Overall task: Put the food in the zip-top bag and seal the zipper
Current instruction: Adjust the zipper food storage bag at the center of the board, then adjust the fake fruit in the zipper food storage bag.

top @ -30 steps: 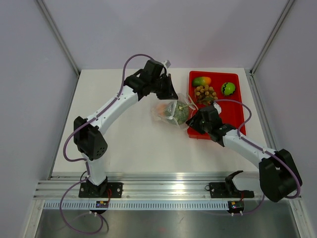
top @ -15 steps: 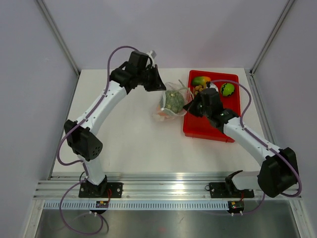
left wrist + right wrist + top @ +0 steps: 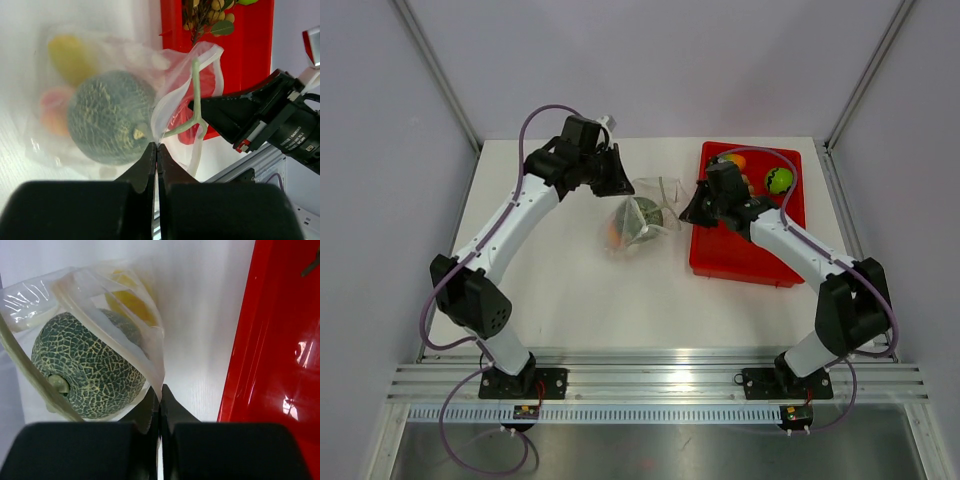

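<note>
The clear zip-top bag (image 3: 640, 215) hangs between both grippers over the table. It holds the netted melon (image 3: 646, 211), an orange-peach fruit (image 3: 617, 234) and a yellow piece (image 3: 131, 304). My left gripper (image 3: 623, 186) is shut on the bag's left mouth edge (image 3: 158, 144). My right gripper (image 3: 688, 212) is shut on the right mouth edge (image 3: 161, 385). The whitish zipper strip (image 3: 196, 95) curves open between them. The mango (image 3: 732, 160), longan cluster (image 3: 206, 12) and green watermelon (image 3: 779, 180) lie in the red tray (image 3: 745, 260).
The red tray stands at the right back of the white table (image 3: 570, 290), close beside my right gripper. Grey walls and metal posts ring the table. An aluminium rail (image 3: 650, 380) runs along the near edge.
Both grippers moved back and leftward with the bag. The bag now hangs farther left of the tray, its mouth stretched wider between them.
</note>
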`<state>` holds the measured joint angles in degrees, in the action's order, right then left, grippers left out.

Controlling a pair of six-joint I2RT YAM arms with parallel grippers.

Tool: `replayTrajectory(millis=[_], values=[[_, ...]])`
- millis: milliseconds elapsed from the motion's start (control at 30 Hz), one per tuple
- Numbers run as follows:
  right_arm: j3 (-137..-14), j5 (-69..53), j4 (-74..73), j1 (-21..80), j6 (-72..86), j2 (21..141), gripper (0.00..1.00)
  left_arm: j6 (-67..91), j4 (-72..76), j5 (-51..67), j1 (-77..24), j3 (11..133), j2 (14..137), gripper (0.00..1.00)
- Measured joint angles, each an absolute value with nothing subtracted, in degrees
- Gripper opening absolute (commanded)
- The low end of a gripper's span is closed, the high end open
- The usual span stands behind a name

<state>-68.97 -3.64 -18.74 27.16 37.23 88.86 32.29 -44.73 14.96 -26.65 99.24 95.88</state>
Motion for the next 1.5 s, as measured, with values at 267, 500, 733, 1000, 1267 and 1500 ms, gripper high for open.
replayTrajectory(millis=[267,500,733,1000,1267,1500], values=[[-69.9,-4.2,-19.5,27.2,36.2,84.6,0.0,31.4,-43.6,15.3,-26.6,98.8,92.9,0.0],[-67.4,-4.2,-18.5,27.2,35.8,88.3,0.12,32.6,-39.3,18.0,-27.2,88.9,93.9,0.0],[-65.9,-3.2,-22.0,27.2,33.5,84.2,0.38,33.2,-38.2,19.2,-28.4,87.9,94.1,0.0],[-68.9,-1.4,-24.3,27.2,30.6,76.0,0.47,34.9,-36.4,20.4,-28.5,87.9,94.0,0.0],[-66.9,-7.0,-22.0,28.5,33.8,75.4,0.57,35.8,-36.3,20.4,-29.2,88.9,94.0,0.0],[-61.0,-8.8,-19.7,30.0,37.0,76.5,0.57,36.1,-36.3,20.4,-29.3,89.1,94.0,0.0]])
